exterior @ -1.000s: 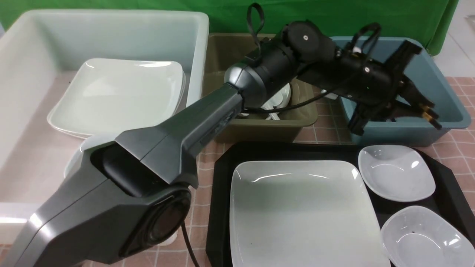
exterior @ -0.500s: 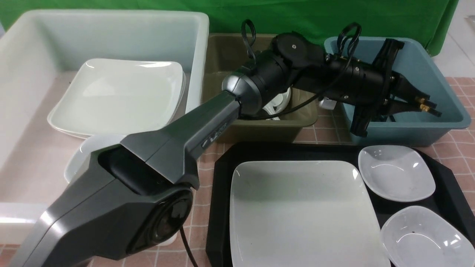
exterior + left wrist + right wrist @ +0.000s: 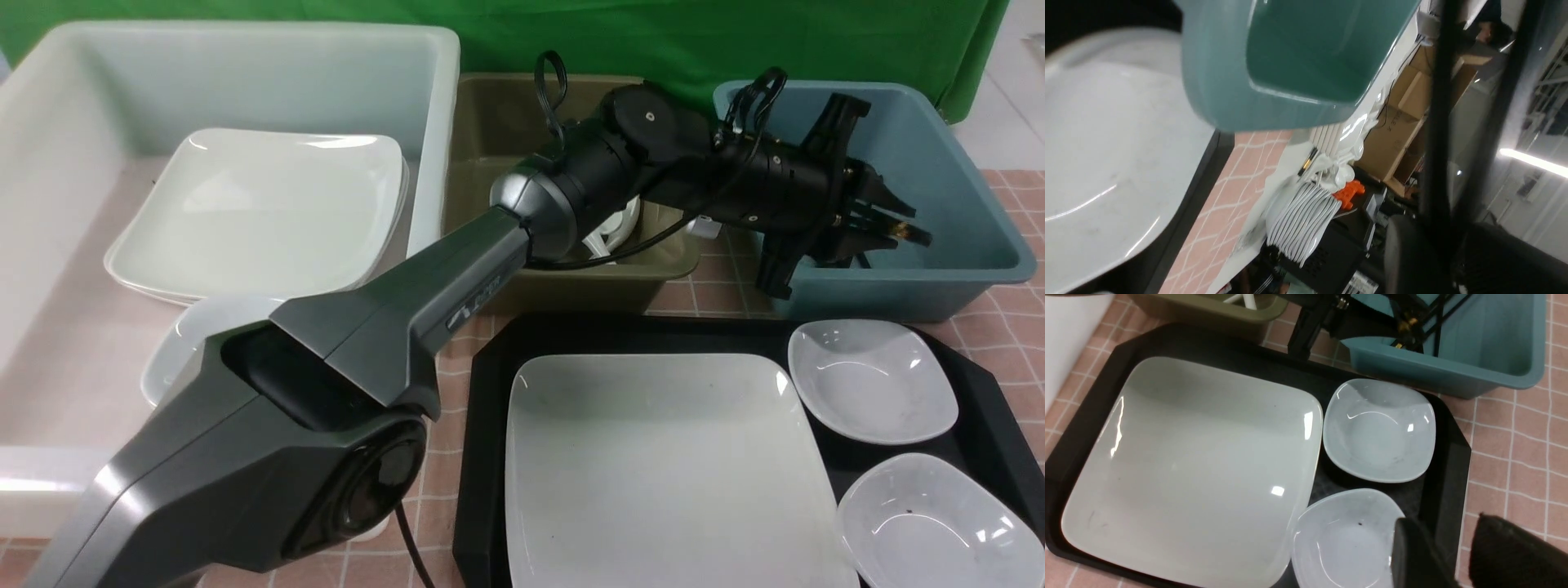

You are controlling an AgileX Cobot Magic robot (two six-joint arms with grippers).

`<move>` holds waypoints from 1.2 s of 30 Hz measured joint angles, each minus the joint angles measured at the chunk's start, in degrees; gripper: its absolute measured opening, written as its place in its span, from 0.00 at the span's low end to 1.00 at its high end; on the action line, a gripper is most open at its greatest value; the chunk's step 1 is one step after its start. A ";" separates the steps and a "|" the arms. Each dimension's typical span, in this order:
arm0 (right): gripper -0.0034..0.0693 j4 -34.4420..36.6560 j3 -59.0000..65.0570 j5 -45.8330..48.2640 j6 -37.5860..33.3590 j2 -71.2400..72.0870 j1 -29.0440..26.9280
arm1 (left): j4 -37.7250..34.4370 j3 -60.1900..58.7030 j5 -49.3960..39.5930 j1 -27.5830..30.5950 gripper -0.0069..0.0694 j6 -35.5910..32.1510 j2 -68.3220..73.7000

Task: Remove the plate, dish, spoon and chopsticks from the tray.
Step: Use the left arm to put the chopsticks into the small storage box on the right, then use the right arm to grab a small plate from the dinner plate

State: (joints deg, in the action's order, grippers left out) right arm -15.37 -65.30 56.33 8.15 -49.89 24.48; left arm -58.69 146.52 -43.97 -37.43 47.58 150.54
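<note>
Sitting between the parted fingers of the left gripper (image 3: 886,216), the chopsticks (image 3: 1439,122) hang over the blue tub (image 3: 898,294) at far right; I cannot tell whether they are gripped. The plate (image 3: 661,465) and 2 dishes, far (image 3: 872,380) and near (image 3: 931,523), lie on the tray (image 3: 482,457). The right gripper (image 3: 1441,522) is open and empty by the tray's right edge.

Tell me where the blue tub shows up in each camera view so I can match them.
Front view: blue tub at the far right, behind the black tray.
Left wrist view: blue tub seen close, one rounded corner, near the black tray edge.
Right wrist view: blue tub just past the black tray far rim.
Shared landmark: the black tray.
</note>
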 joint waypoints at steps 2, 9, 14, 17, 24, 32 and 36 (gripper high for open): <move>0.42 0.00 0.00 0.00 -0.26 0.00 0.00 | -0.06 0.00 1.55 0.00 0.50 0.24 0.00; 0.42 0.00 0.00 0.00 -0.70 0.00 0.00 | -1.45 0.00 2.76 0.39 0.64 0.37 0.00; 0.42 0.00 0.00 0.00 -0.95 0.00 0.00 | -2.06 0.00 2.82 1.49 0.64 0.02 0.00; 0.42 0.00 0.00 0.10 -0.95 0.00 0.00 | -3.03 0.00 2.60 2.04 0.58 -1.49 0.00; 0.42 -0.05 0.00 0.47 -1.94 0.53 0.00 | -4.54 4.42 -4.25 3.73 0.24 -13.78 0.02; 0.31 0.00 0.00 2.45 -2.41 4.63 0.00 | 17.34 17.72 -22.20 5.86 0.08 -22.98 -4.68; 0.11 1.37 0.00 7.48 -2.41 5.57 0.00 | 24.49 22.32 -24.98 5.27 0.08 -31.31 -10.20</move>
State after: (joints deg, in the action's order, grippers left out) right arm -14.00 -65.30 63.81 5.74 -44.32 24.48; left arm -34.20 168.83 -68.95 -32.15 16.28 140.34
